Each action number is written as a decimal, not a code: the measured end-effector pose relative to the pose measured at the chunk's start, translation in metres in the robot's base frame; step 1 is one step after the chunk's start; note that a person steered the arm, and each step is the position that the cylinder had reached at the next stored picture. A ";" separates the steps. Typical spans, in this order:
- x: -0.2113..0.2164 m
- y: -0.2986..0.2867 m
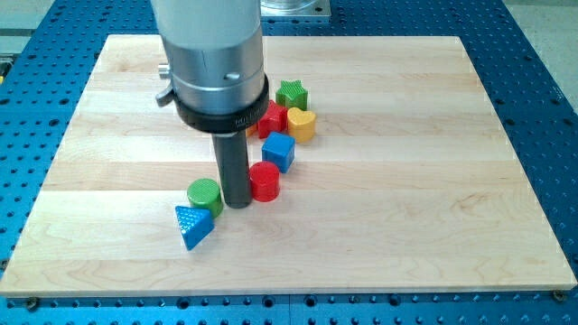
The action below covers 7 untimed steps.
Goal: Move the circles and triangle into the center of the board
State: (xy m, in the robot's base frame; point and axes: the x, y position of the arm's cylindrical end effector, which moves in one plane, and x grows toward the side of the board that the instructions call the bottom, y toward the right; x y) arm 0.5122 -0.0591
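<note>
My tip [237,204] rests on the board between the green circle [205,195] on its left and the red circle [265,181] on its right, close to both. The blue triangle [192,226] lies just below the green circle, toward the view's bottom left. A blue cube [279,151] sits just above the red circle.
A red block [272,118], a yellow heart-shaped block [302,124] and a green star [292,93] cluster above the blue cube. The arm's grey body [209,54] hides the board's upper middle. The wooden board [433,181] lies on a blue perforated table [542,99].
</note>
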 end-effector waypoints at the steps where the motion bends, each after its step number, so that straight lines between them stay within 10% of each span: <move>1: 0.025 0.008; 3: -0.053 0.021; 5: 0.092 0.033; 6: 0.092 -0.046; 7: 0.009 -0.030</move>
State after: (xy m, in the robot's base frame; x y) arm 0.5211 -0.0889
